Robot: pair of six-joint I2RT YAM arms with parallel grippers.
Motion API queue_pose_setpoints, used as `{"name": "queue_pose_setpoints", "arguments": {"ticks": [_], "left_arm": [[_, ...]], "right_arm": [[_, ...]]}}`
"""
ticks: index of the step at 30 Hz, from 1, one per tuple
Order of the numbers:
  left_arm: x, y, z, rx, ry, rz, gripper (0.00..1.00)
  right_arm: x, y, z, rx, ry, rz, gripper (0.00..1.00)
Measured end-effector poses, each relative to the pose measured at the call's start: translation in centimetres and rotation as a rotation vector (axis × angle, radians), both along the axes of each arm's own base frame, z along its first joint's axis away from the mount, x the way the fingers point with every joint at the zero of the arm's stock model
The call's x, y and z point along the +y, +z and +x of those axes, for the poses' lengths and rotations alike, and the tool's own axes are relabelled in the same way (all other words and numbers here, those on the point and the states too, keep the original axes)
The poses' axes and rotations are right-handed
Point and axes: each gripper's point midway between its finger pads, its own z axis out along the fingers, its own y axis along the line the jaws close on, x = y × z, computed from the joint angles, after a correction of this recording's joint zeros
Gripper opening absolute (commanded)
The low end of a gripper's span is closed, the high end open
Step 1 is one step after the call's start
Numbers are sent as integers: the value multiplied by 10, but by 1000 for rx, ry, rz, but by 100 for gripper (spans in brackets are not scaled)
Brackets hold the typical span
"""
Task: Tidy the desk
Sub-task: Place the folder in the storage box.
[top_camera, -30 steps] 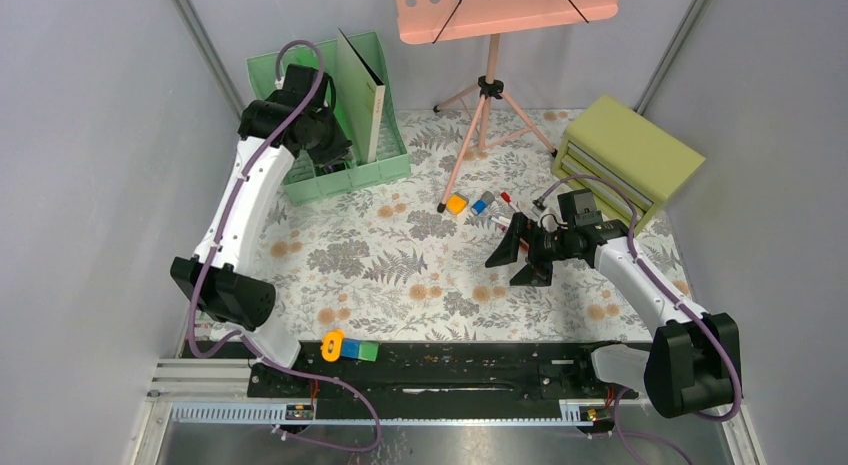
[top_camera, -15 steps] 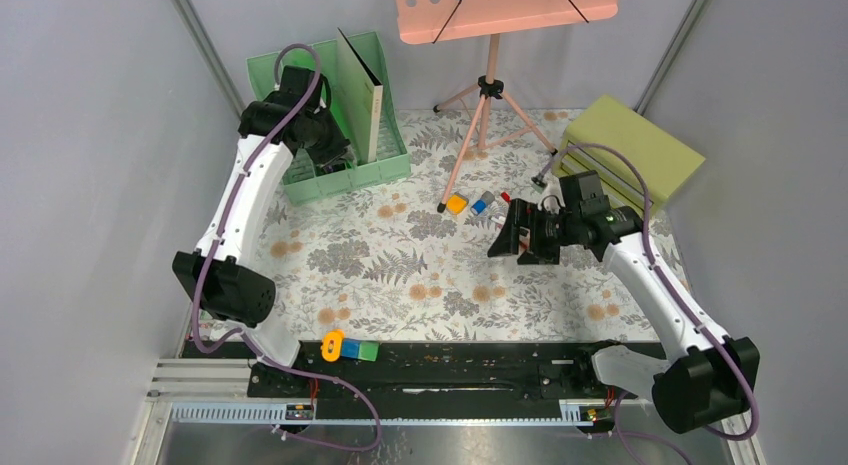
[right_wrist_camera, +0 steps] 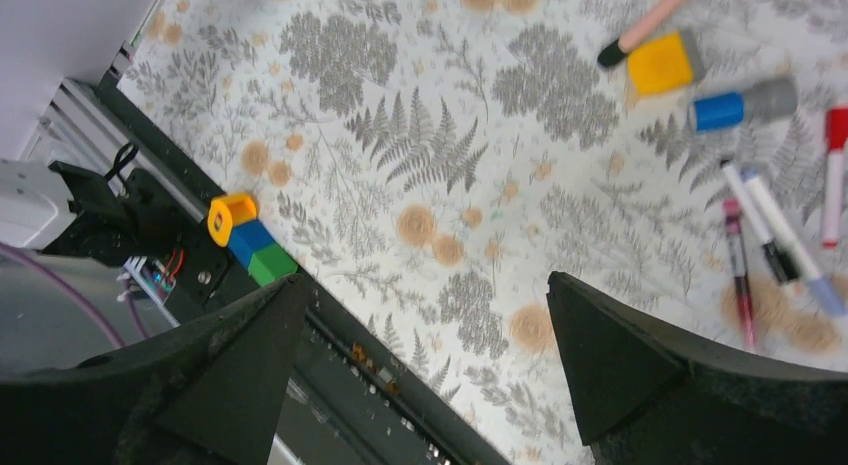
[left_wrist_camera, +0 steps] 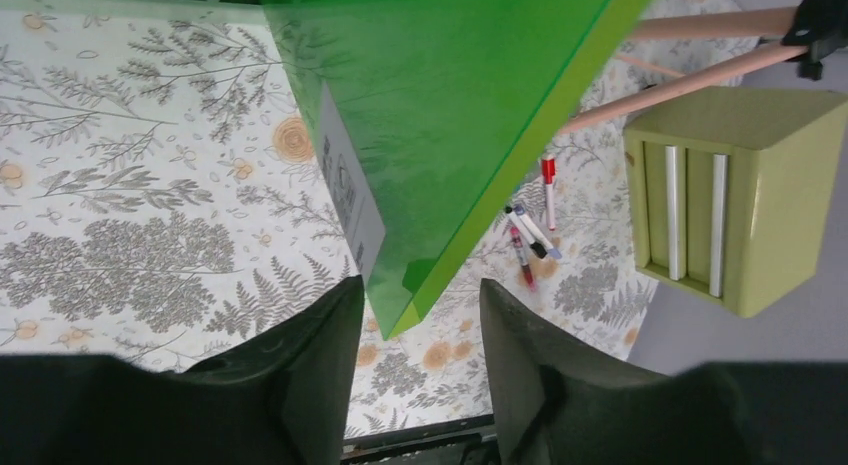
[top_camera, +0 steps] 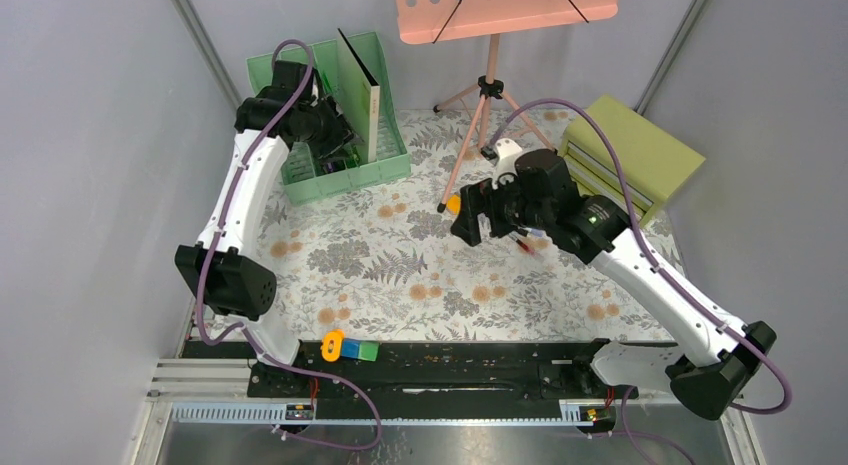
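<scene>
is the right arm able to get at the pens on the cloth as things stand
Probably yes: the right fingers stand wide open above the cloth, and the pens lie flat in the open close by, nothing over them.

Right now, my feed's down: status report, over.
Left gripper open, straddling green folder. Right gripper open, empty, over desk. Pens loose beside tripod leg.

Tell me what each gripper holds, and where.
Right gripper: nothing, wide open. Left gripper: its jaws flank a corner of the green folder, gap on one side, so probably no grip.
</scene>
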Motion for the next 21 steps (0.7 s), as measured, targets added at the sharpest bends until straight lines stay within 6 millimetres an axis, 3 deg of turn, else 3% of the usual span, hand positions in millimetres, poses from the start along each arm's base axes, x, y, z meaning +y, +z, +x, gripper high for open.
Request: {"name": "queue_pose_setpoints", "arguments": {"ticks": [7,15,21], "left_arm": [[-1,11,17,-47,9,-68,50],[7,23,55,-118,43,-95,58],[6,27,56,-157,10,-90,74]], "right_arm": [[34,17,28,-104,5,-10,94],[59,-9,45,-48,-1,-18,96],[79,-23,63,-22,-30,14,96]]}}
